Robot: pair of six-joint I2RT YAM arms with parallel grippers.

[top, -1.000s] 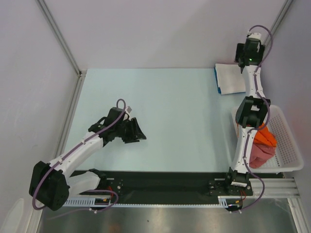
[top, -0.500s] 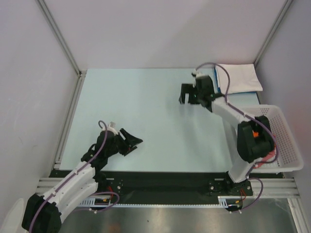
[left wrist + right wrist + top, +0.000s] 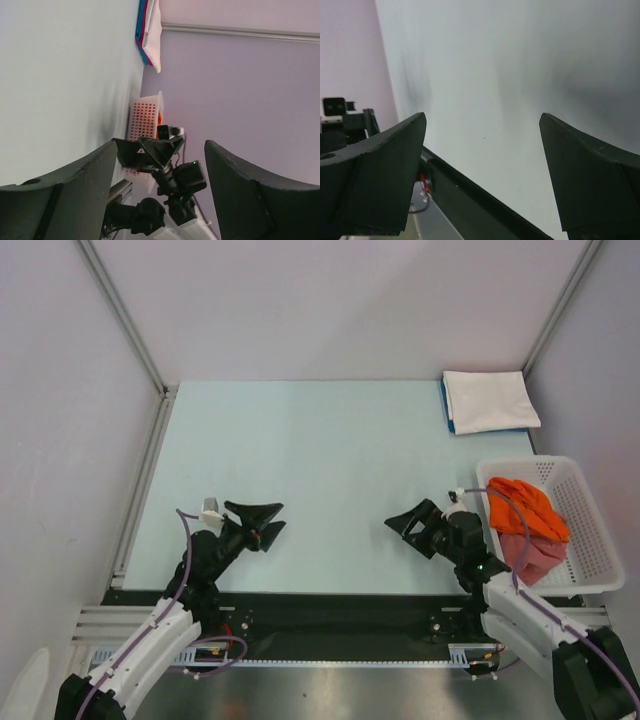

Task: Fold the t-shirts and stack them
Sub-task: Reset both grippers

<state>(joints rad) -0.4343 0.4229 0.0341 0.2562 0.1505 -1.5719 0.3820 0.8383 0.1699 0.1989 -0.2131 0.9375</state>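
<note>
A folded stack with a white t-shirt on top [image 3: 488, 401] lies at the table's far right corner; blue and red edges show under it in the left wrist view [image 3: 148, 31]. An orange t-shirt [image 3: 528, 508] and a pinkish-red one [image 3: 527, 552] lie crumpled in the white lattice basket [image 3: 592, 540]. My left gripper [image 3: 258, 519] is open and empty, raised near the table's front left. My right gripper [image 3: 410, 528] is open and empty, low near the front right, beside the basket. Both hold nothing.
The pale blue table [image 3: 320, 470] has a black strip [image 3: 330, 615] along its near edge. Grey walls and metal frame posts [image 3: 120, 315] enclose the back and sides. The basket also shows in the left wrist view [image 3: 145, 114].
My right arm swung back from the folded stack at the far right to the near edge beside the basket. My left gripper turned almost on the spot. Both grippers stayed open.
</note>
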